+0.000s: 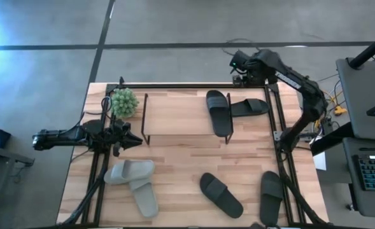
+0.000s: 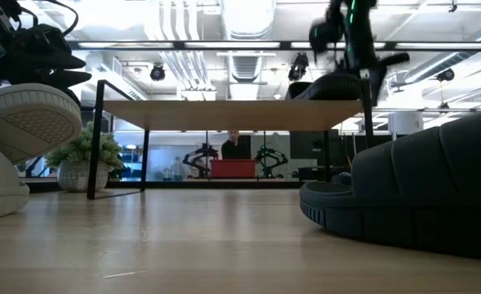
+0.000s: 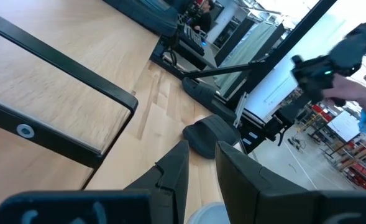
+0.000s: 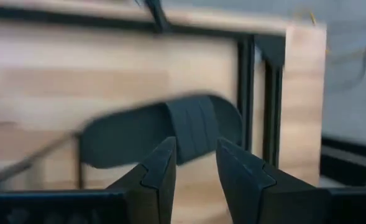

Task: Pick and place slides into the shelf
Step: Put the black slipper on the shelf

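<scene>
Black slide [image 4: 164,134] sits by the shelf [image 1: 228,137] just under my right tool [image 4: 194,163], fingers apart, empty. Left tool [image 3: 200,168] idles, fingers slightly apart.

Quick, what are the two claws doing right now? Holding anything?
Left gripper: fingers apart, holding nothing, at the table's left edge.
Right gripper: open, empty, above a black slide by the shelf.
</scene>
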Controlling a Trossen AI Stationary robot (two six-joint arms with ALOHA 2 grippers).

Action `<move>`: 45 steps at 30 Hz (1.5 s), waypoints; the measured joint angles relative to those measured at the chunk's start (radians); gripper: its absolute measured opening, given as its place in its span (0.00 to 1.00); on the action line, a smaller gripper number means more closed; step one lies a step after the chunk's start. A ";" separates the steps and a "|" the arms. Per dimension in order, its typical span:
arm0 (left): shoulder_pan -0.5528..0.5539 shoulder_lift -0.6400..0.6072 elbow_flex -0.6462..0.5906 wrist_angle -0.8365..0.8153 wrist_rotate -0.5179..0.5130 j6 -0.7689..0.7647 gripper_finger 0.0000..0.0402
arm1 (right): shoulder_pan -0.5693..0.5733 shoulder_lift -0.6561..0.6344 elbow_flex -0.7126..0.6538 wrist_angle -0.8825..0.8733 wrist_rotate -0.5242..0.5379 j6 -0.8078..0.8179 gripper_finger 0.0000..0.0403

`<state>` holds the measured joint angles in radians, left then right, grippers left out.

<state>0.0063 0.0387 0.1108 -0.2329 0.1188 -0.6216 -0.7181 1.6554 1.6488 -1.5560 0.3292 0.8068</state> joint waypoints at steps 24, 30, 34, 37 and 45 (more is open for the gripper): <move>0.000 0.000 0.000 0.000 0.000 0.000 0.16 | -0.012 0.050 -0.460 0.322 -0.125 -0.045 0.27; 0.000 0.000 0.000 0.000 0.000 0.000 0.16 | -0.008 0.050 -0.483 0.339 -0.033 -0.053 0.27; 0.000 0.000 0.000 0.000 0.000 0.000 0.16 | -0.008 0.050 -0.501 0.347 0.008 -0.062 0.27; 0.000 0.000 0.000 0.000 0.000 0.000 0.16 | -0.008 0.050 -0.520 0.372 0.014 -0.082 0.27; 0.000 0.000 0.000 0.000 0.000 0.000 0.16 | -0.005 0.046 -0.578 0.417 0.080 -0.082 0.24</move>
<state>0.0063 0.0387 0.1108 -0.2329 0.1186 -0.6217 -0.7229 1.7019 1.0709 -1.1394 0.4090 0.7253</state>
